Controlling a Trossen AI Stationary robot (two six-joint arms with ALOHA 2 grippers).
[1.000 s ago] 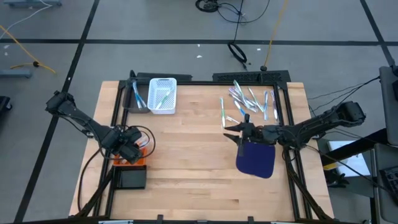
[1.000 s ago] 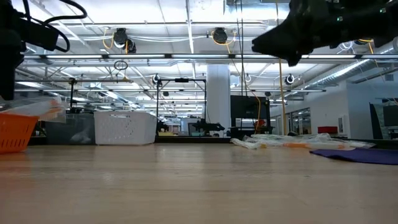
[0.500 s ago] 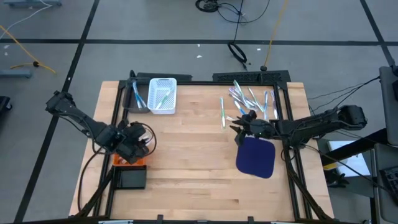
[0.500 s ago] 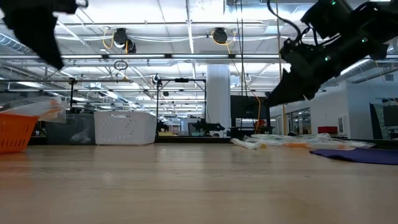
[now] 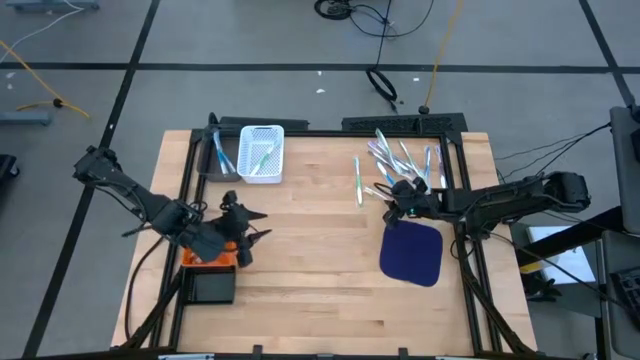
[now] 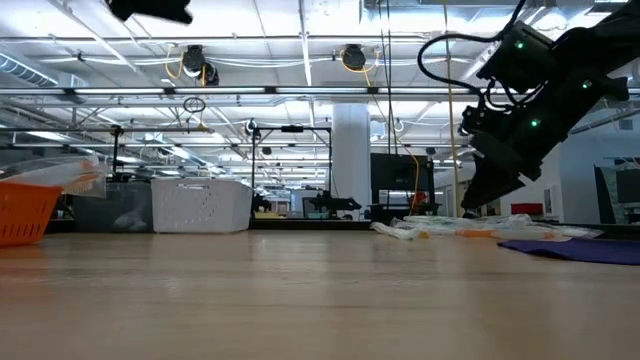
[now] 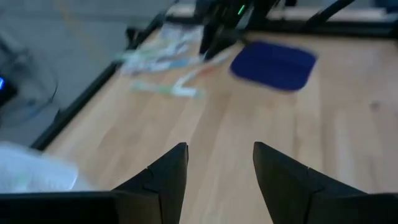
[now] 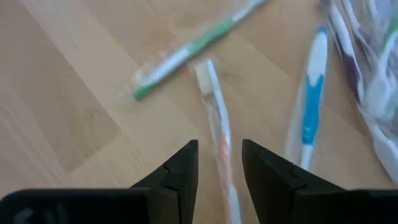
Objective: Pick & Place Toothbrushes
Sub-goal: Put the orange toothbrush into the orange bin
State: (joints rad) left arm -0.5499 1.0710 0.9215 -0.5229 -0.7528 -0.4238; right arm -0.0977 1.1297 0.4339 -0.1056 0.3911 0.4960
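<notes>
The right gripper (image 5: 392, 198) hangs over the near edge of the loose toothbrushes (image 5: 400, 160) at the table's (image 5: 320, 290) far right, above the blue cloth (image 5: 411, 252). Its fingers (image 8: 180, 171) are parted narrowly and empty, straddling an orange-striped toothbrush (image 8: 221, 155) lying flat on the wood; a green one (image 8: 189, 50) and a blue one (image 8: 311, 93) lie beside it. One more brush lies in the white basket (image 5: 261, 153). The left gripper (image 5: 248, 226) is open and empty, beside the orange bin (image 5: 205, 260).

No legible text, labels, brand marks, numbers or signs in any view, bench and background lettering unreadable.
</notes>
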